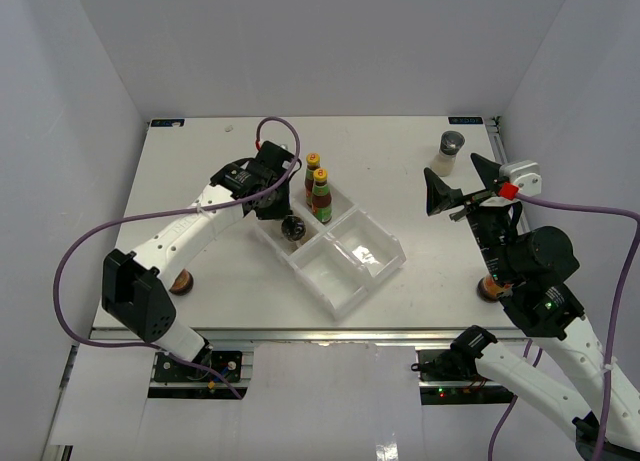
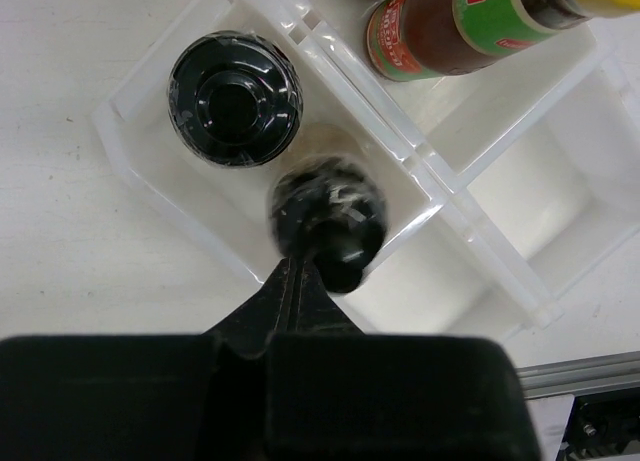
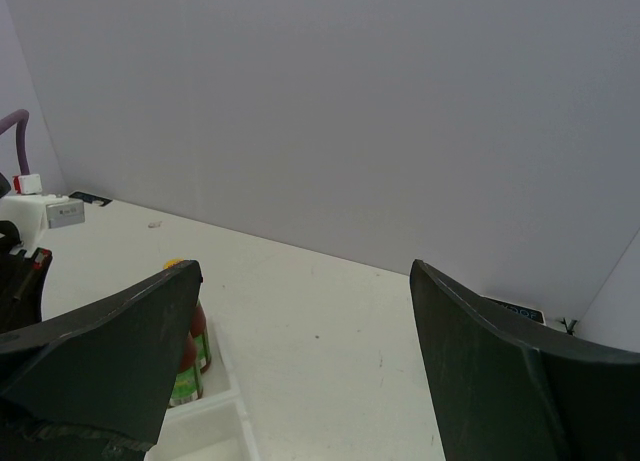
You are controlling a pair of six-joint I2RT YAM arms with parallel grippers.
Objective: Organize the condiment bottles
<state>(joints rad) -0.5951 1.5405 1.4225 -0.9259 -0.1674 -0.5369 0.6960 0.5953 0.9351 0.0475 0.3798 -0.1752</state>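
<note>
Pressing its two fingers flat together with nothing between them, the left hand hangs over the clear tray. Its closed tip is right at the blurred cap of a black-capped bottle. I cannot tell whether it actually touches the cap. A second black-capped bottle stands upright just beyond that hand and a little to its left, in the same compartment and close beside the first. Two sauce bottles with yellow caps stand side by side in the next compartment, ahead of the left hand and to its right. A brown jar sits on the bench well behind that hand, beside the arm's forearm.

The right hand is raised above the bench with its fingers spread wide and nothing between them. The grey-lidded shaker stands on the bench just ahead of it, outside the tray. A second brown jar sits behind the right hand, partly hidden by the arm. The tray lies well off to that hand's left.
</note>
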